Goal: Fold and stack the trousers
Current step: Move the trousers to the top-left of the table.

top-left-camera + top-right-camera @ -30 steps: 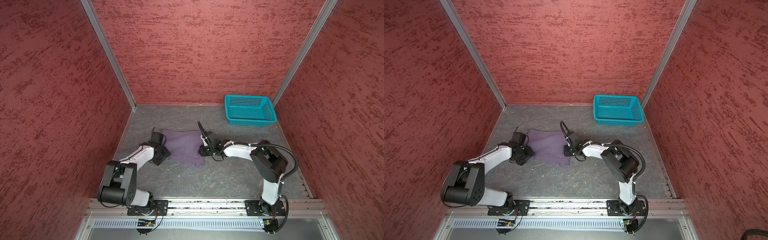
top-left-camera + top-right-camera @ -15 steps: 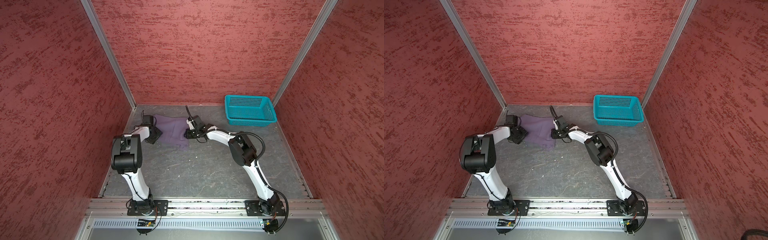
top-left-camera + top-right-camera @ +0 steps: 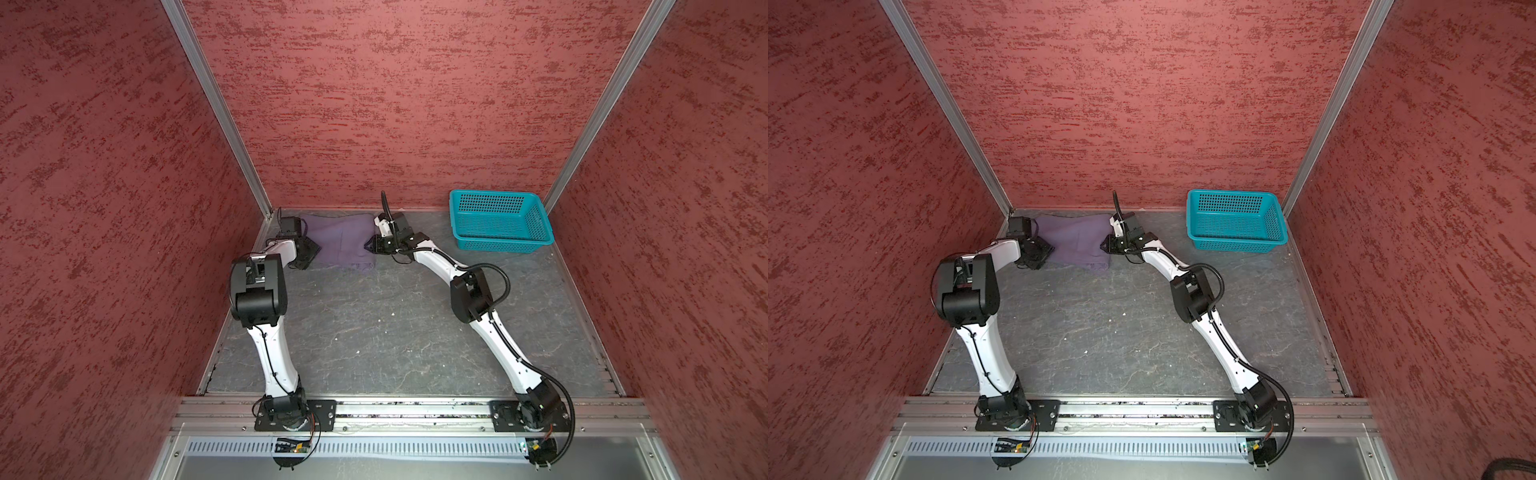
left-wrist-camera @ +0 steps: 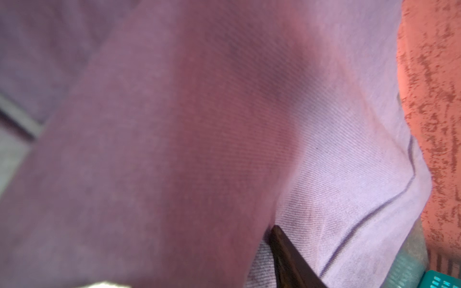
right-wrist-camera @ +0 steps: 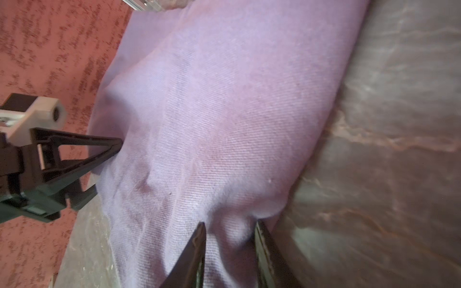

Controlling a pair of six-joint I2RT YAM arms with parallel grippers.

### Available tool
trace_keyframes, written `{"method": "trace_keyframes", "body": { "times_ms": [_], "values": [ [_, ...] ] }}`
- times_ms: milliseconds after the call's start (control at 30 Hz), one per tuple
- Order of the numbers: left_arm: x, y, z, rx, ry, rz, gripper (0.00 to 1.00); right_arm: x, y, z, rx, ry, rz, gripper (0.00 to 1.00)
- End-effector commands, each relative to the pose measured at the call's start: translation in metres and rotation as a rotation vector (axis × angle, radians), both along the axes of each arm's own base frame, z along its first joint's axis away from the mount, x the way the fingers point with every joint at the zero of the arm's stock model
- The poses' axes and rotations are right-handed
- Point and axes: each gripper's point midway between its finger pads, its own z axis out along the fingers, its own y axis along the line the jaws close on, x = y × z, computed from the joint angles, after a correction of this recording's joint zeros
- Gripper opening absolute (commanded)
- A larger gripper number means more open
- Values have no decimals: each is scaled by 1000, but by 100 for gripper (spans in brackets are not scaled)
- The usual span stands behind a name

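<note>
The dusty-purple trousers [image 3: 340, 241] [image 3: 1077, 243] lie as a folded bundle on the grey table, close to the back wall and left of centre. My left gripper [image 3: 309, 249] [image 3: 1046, 249] is at the bundle's left edge. In the right wrist view its jaws [image 5: 104, 169] stand wide around that thick edge, one fingertip pressed on the cloth. In the left wrist view, cloth [image 4: 324, 149] fills the picture and one dark finger [image 4: 287, 249] shows. My right gripper [image 3: 371, 245] [image 5: 230, 223] is at the right edge, with a fold of cloth between its fingers.
A teal perforated basket [image 3: 503, 243] [image 3: 1237, 245] stands at the back right, with nothing in it, a short way right of the right gripper. Red textured walls close in the table at the back and on both sides. Both arms are stretched far back.
Both arms have reached from mid-table toward the back wall, carrying the folded trousers back and left. The right jaws stand a little wider than before.
</note>
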Motion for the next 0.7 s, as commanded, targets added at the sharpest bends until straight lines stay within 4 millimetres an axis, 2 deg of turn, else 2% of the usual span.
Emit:
{"method": "trace_keyframes", "body": {
  "times_ms": [0, 100, 167, 267, 333, 433, 533, 667],
  "values": [
    [-12, -8, -31, -42, 87, -13, 55, 14, -2, 40, 97, -74, 15, 35],
    [-6, -10, -11, -44, 53, -20, 55, 18, -11, 91, 118, -147, 18, 36],
    [-6, -16, 8, -38, 29, -37, 55, 13, -18, 133, 117, -215, 19, 36],
    [-13, -28, 39, 3, 4, -75, 56, -3, -32, 186, 123, -304, 7, 35],
    [-21, -41, 54, 37, -3, -109, 57, -17, -46, 212, 127, -358, -18, 36],
    [-33, -67, 68, 94, -3, -167, 59, -42, -72, 243, 115, -434, -76, 37],
    [-38, -98, 72, 156, 0, -241, 61, -65, -104, 251, 62, -479, -152, 39],
    [-36, -138, 64, 187, 28, -323, 67, -99, -144, 255, 27, -520, -214, 44]
  ]
}}
